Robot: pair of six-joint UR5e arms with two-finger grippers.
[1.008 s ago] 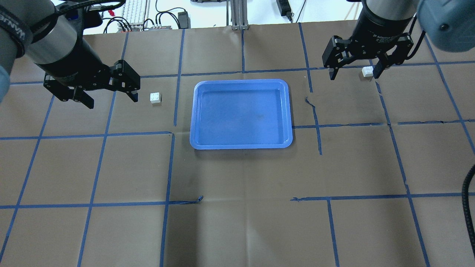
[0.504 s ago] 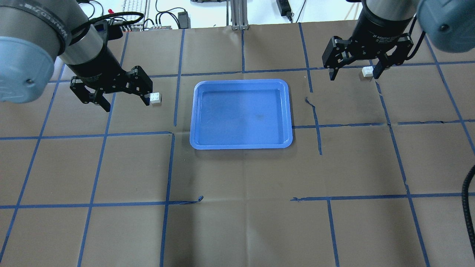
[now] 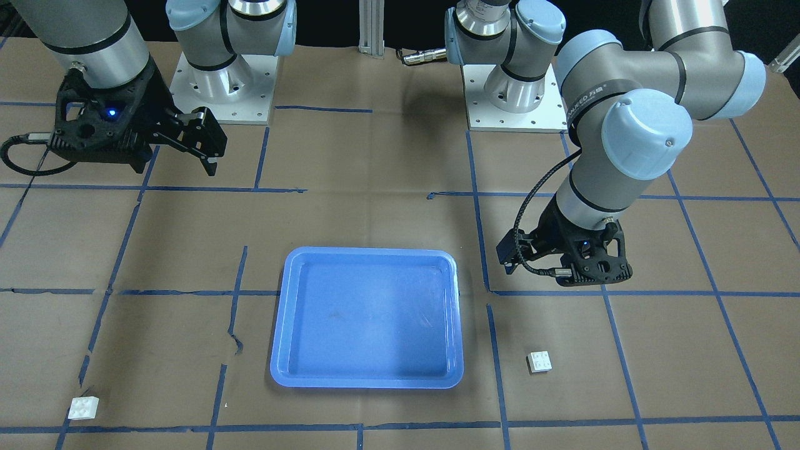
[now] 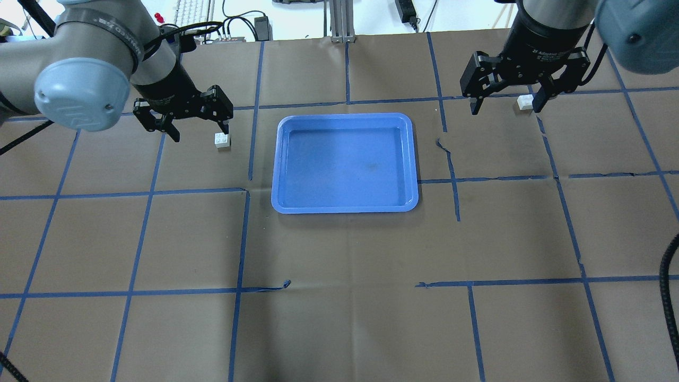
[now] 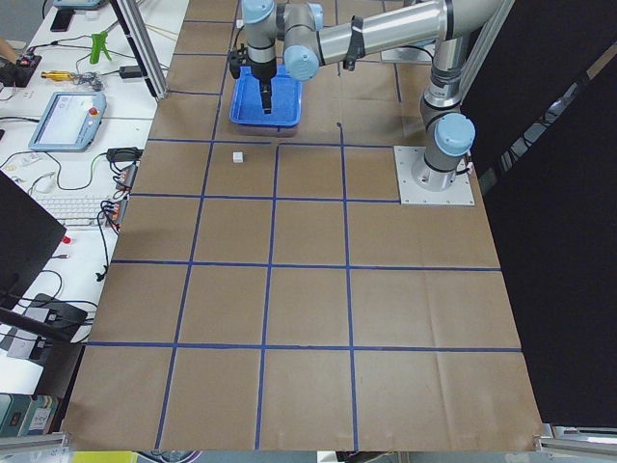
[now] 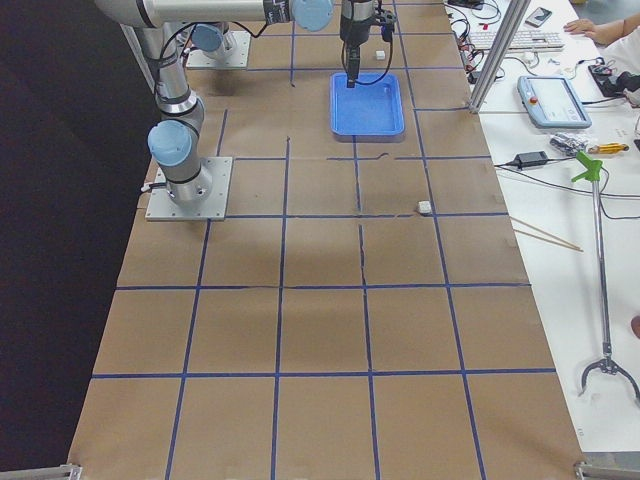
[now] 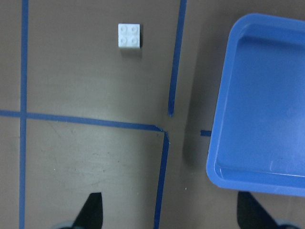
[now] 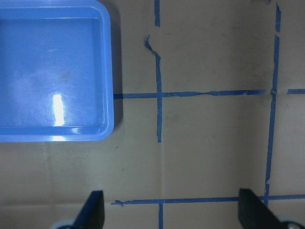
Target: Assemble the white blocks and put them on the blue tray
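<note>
One white block (image 4: pixel 222 140) lies on the table left of the empty blue tray (image 4: pixel 345 159). My left gripper (image 4: pixel 200 127) hovers open to one side of it, its fingers still well above the block. In the left wrist view the block (image 7: pixel 129 36) sits ahead of the open fingers, not between them, with the tray (image 7: pixel 267 95) to the right. The second white block (image 4: pixel 525 102) lies at the far right. My right gripper (image 4: pixel 505 106) hangs open high above the table, well away from it. The right wrist view shows the tray (image 8: pixel 52 71) but not this block.
Brown paper with blue tape grid lines (image 4: pixel 244 191) covers the table. Both arm bases (image 3: pixel 219 81) stand at the robot's side. A keyboard and cables (image 4: pixel 191 16) lie past the far edge. From the front, the blocks (image 3: pixel 539 361) (image 3: pixel 83 407) flank the tray (image 3: pixel 369 312).
My left arm has swung right and toward the far side, lowering its open gripper toward the left white block, still high above it. The right arm, both blocks and the tray have not moved.
</note>
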